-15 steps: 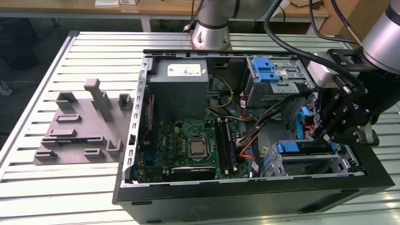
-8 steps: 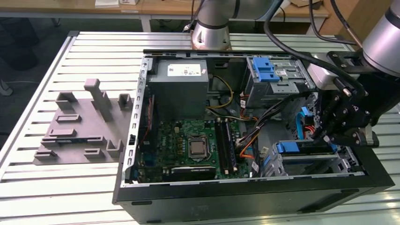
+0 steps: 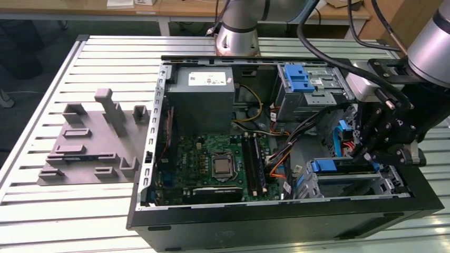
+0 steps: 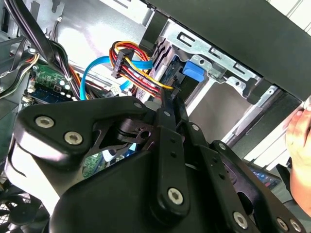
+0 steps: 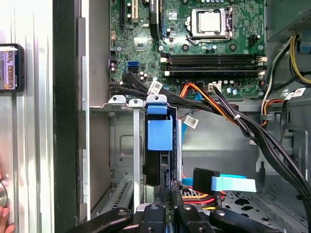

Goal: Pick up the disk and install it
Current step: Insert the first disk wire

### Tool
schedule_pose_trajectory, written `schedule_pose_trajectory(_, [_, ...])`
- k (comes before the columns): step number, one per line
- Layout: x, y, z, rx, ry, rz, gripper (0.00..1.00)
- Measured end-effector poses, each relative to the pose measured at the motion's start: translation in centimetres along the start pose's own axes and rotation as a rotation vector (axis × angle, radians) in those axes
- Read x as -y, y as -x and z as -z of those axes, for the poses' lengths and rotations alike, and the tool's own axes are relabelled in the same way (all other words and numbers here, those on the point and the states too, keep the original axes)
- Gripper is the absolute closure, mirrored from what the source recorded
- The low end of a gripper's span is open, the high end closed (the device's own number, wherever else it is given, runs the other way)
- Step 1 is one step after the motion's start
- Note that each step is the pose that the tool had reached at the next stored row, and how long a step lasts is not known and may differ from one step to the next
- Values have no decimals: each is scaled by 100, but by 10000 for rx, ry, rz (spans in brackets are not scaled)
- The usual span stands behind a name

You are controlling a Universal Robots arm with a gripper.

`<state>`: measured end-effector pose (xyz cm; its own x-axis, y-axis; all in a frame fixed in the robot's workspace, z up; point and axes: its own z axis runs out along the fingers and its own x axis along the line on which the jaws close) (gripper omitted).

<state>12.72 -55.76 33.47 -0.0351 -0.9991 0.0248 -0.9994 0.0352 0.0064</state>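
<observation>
The disk [image 3: 342, 166], with its blue carrier tab, sits edge-on in the drive cage [image 3: 355, 184] at the front corner of the open computer case, on the exterior view's right. In both wrist views the blue tab [image 5: 159, 135] [image 4: 193, 71] marks the disk inside the metal bay. My gripper [image 3: 370, 156] hangs directly over the disk's outer end. Its fingers look shut together, and my gripper [image 4: 170, 99] [image 5: 168, 190] meets the disk's dark edge at its tips. The rest of the disk is hidden inside the cage.
Bundled cables [image 5: 233, 116] and a blue ribbon cable [image 5: 233, 183] run close beside the bay. The motherboard [image 3: 218, 163], grey power supply [image 3: 204, 100] and upper cage with blue latch [image 3: 299, 79] fill the case. A grey fixture [image 3: 91, 142] lies on the table. A person's hand [image 4: 299, 160] is near the case.
</observation>
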Motion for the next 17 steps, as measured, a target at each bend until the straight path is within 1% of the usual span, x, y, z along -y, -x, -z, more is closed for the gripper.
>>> schedule_pose_trajectory(7, [0, 0, -4, 4, 5, 0, 84])
schedule_pose_trajectory(10, [0, 0, 20, 4, 6, -6, 84])
schedule_pose_trajectory(12, [0, 1, 25, 8, 9, -20, 84])
schedule_pose_trajectory(17, [0, 7, 20, 8, 15, -277, 84])
